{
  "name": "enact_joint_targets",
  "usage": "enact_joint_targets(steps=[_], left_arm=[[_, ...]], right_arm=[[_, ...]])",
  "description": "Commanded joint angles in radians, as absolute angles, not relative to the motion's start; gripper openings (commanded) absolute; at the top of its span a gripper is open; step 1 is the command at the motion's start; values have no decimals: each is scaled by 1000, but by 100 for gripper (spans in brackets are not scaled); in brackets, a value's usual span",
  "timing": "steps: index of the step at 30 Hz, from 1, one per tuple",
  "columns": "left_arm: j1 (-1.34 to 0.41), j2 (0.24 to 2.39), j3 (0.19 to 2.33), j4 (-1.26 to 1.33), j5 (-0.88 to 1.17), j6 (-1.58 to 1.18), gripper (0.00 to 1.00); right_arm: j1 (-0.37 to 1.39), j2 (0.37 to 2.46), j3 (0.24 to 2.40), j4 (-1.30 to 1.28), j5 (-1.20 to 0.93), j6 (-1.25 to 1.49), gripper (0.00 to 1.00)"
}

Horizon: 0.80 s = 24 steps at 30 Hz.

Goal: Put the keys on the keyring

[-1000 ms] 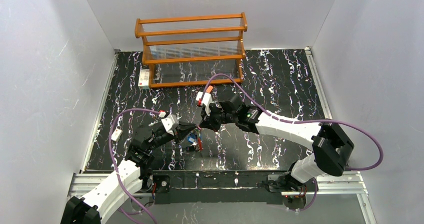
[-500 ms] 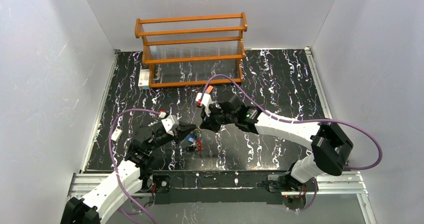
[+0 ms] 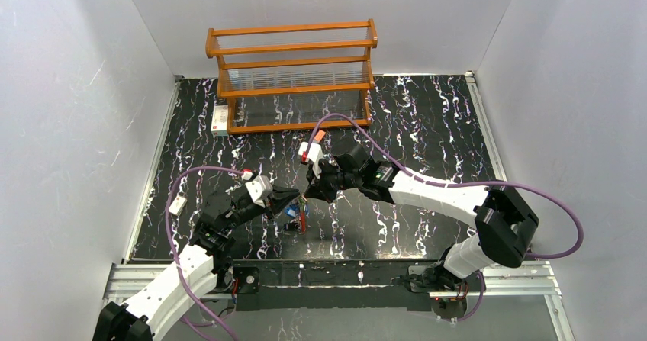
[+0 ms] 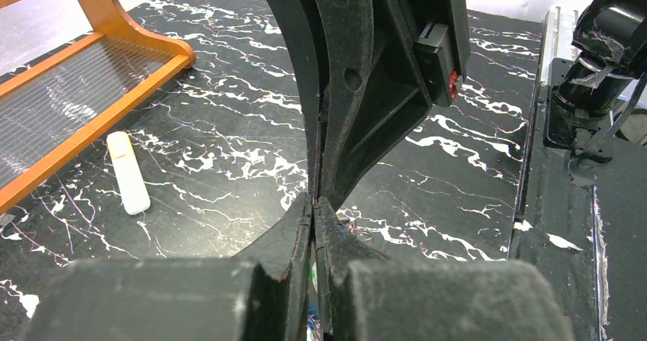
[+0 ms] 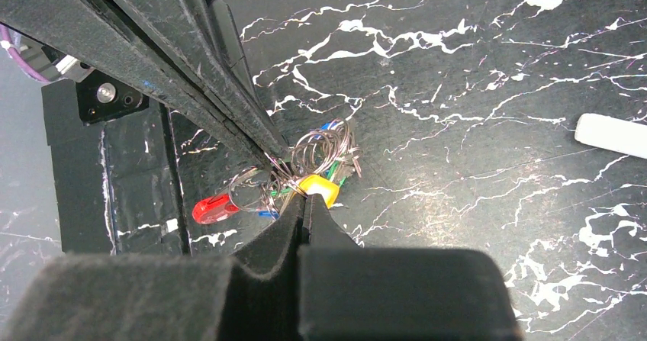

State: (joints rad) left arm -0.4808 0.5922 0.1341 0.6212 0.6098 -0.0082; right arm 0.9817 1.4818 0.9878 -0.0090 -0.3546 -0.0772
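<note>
Recorded left gripper (image 5: pixel 279 158) and right gripper (image 5: pixel 305 201) tip to tip, both pairs of jaws pressed together. Found keys (image 5: pixel 319 189) bunched at the right tips, yellow head touching them. Listed keyring (image 5: pixel 216 208), red section just beside those tips, under the left ones. Could not tell whether either pinched wire.
</note>
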Motion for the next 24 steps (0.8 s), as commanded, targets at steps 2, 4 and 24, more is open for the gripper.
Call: enact_joint_targets(steps=[2,4,24], left_arm=[[-483,575,161,686,613,-5,0],[-483,575,161,686,612,-5,0],[-483,568,160,686,620,-5,0]], right_arm=[[976,1461,1007,-22,-362,-71,3],[977,1442,994,-9,-350,-72,8],[976,1208,733,376,-220,-170,74]])
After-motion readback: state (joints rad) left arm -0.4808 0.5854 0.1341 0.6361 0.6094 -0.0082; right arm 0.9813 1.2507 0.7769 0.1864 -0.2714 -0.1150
